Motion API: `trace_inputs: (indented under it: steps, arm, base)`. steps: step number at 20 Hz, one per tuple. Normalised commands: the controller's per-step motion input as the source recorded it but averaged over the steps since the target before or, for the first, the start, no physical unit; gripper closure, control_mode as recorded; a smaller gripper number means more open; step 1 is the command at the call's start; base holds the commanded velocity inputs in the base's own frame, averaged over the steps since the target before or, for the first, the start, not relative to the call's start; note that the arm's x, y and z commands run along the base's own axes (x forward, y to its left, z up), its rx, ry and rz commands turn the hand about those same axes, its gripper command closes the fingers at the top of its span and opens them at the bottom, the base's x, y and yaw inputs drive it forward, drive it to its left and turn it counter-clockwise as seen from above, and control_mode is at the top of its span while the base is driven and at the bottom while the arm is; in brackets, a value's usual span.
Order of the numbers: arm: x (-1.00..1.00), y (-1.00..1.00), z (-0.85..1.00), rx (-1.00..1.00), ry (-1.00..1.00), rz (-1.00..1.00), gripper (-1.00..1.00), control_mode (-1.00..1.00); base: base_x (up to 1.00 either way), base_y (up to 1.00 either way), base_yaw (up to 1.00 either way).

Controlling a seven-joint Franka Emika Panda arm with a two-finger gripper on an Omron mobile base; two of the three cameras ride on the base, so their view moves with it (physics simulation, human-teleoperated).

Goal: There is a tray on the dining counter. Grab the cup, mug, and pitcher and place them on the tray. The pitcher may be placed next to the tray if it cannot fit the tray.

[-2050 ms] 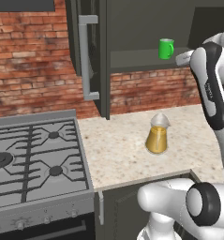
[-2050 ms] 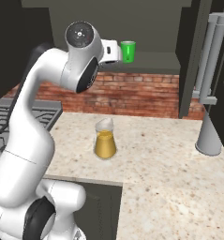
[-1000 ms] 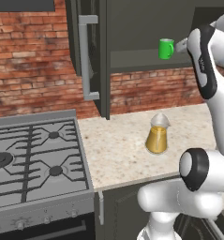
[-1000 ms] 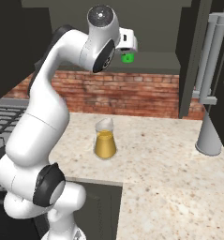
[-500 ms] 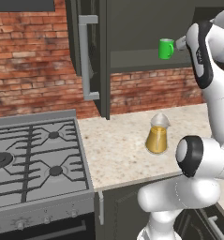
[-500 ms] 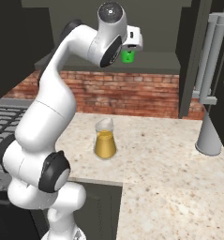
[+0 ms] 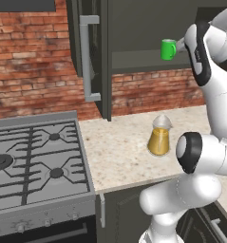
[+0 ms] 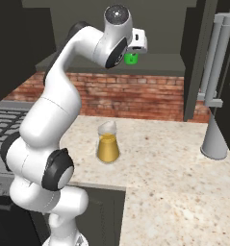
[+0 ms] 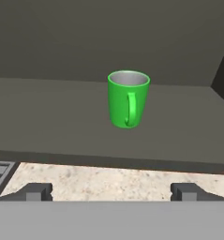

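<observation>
A bright green mug [image 9: 128,98] stands upright on a dark shelf [image 9: 48,108] inside an open wall cabinet, its loop handle turned toward my hand; it also shows as the mug [image 7: 168,49] and mug [image 8: 131,58]. My gripper [image 9: 111,192] is open, level with the shelf's front edge and a short way from the mug, with nothing between its fingers. Below the shelf, the glass pitcher [image 7: 159,136] of amber liquid stands on the speckled kitchen counter [image 7: 119,152]; from the right it is the pitcher [image 8: 108,143]. The tray, cup and dining counter are out of view.
An open cabinet door with a long grey handle [image 7: 89,57] hangs left of the shelf. A gas stove [image 7: 34,161] sits to the left of the counter. A grey tapered vessel [image 8: 214,139] stands at the counter's right, under another door handle [image 8: 217,57].
The arm has swung up and in, carrying the hand closer to the mug at shelf height. The gripper has stayed open; mug and pitcher have not moved.
</observation>
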Motion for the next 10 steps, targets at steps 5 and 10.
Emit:
trace_inputs:
  steps: [5,10]
  arm:
    - [0.08,0.00,-0.13,0.00,0.00,0.00,-1.00,-1.00]
    - [0.12,0.00,0.00,0.00,0.00,0.00,-1.00,-1.00]
  base:
    - [0.00,0.00,0.00]
    - [0.00,0.00,0.00]
